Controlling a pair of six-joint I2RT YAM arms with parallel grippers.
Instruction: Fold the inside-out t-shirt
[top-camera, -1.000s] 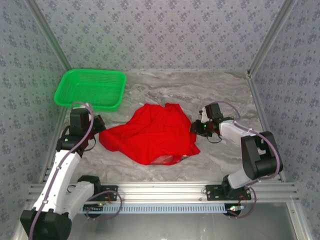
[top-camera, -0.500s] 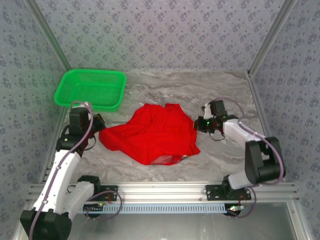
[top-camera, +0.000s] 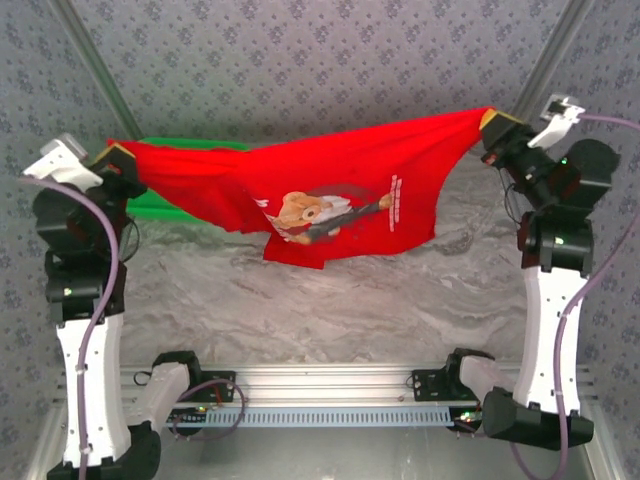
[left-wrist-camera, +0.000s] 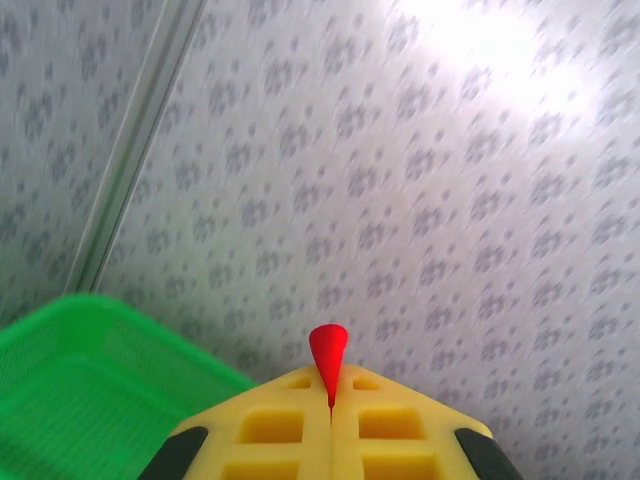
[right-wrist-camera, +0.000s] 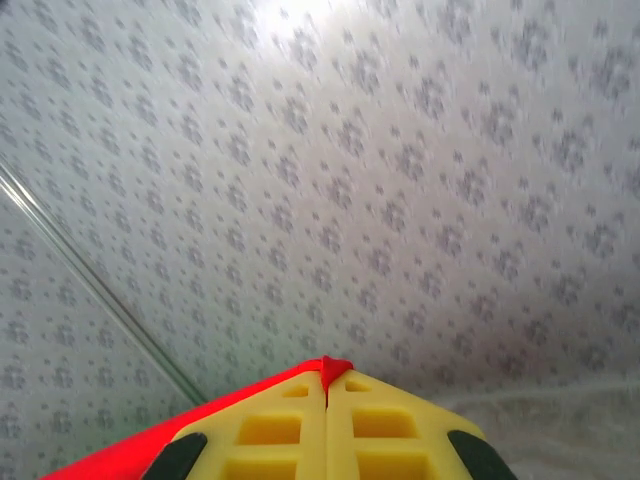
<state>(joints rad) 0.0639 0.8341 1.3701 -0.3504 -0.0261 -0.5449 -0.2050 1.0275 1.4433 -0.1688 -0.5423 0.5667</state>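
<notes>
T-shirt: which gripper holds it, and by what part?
Both. The left gripper and right gripper each pinch one far end of the red t-shirt, stretched in the air between them; hem or sleeve cannot be told.

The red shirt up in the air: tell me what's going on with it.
Two robot arms hold the t-shirt stretched between them, above the table. The left gripper is shut on one end and the right gripper is shut on the other, each pinching a bit of red cloth. The shirt hangs spread out and sags in the middle, with its print facing the top camera. A green basket sits behind it on the left. No fold is made yet.
</notes>
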